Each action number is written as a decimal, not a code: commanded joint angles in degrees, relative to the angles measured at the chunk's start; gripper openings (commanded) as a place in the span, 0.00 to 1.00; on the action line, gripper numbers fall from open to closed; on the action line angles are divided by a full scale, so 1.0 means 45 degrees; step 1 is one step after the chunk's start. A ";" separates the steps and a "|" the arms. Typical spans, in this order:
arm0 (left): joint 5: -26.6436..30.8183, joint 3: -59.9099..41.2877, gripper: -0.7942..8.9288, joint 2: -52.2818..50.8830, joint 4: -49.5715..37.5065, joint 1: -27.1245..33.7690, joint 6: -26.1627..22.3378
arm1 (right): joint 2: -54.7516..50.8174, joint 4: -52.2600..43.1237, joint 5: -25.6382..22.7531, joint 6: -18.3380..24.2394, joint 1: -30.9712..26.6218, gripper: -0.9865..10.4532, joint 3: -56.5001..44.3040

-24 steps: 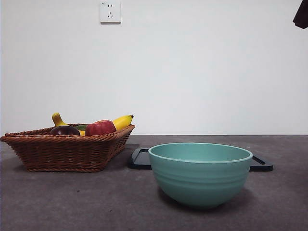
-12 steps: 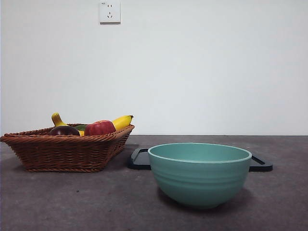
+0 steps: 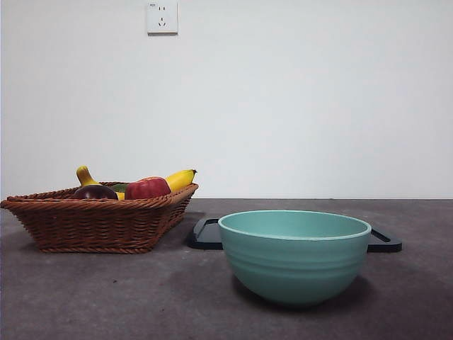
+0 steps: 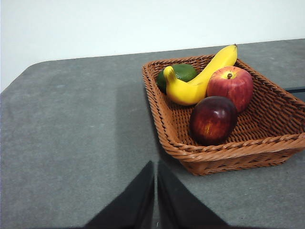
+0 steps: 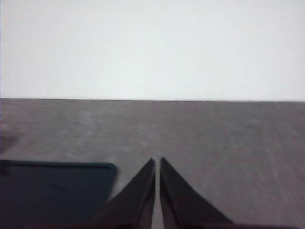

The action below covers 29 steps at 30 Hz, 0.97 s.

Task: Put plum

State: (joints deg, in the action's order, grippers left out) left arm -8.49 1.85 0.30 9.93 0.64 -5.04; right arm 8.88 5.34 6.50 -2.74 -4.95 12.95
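The plum (image 4: pixel 213 119), dark maroon and glossy, lies in the brown wicker basket (image 4: pixel 228 155) beside a red apple (image 4: pixel 230 87), a yellow banana (image 4: pixel 196 81) and a green fruit (image 4: pixel 179 74). In the front view the plum (image 3: pixel 95 192) peeks over the basket's rim (image 3: pixel 92 223) at the left. A teal bowl (image 3: pixel 294 255) stands front and centre. My left gripper (image 4: pixel 156 166) is shut and empty, above the table short of the basket. My right gripper (image 5: pixel 157 162) is shut and empty over bare table. Neither arm shows in the front view.
A black tray (image 3: pixel 205 234) lies behind the bowl; its corner also shows in the right wrist view (image 5: pixel 52 191). A white wall with a socket (image 3: pixel 162 17) stands behind the grey table.
A dark arm tip at the front view's top right corner one second ago has gone out of view. The fruit, basket and bowl have not moved.
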 commanded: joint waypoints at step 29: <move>0.0019 -0.0257 0.09 -0.0029 0.0107 0.0029 0.0034 | -0.1928 0.0967 -0.0826 -0.0053 -0.0015 0.09 -0.2739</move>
State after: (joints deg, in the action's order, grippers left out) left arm -8.49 1.85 0.30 9.93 0.64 -5.04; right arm 0.36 9.69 2.76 -2.81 -4.97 0.95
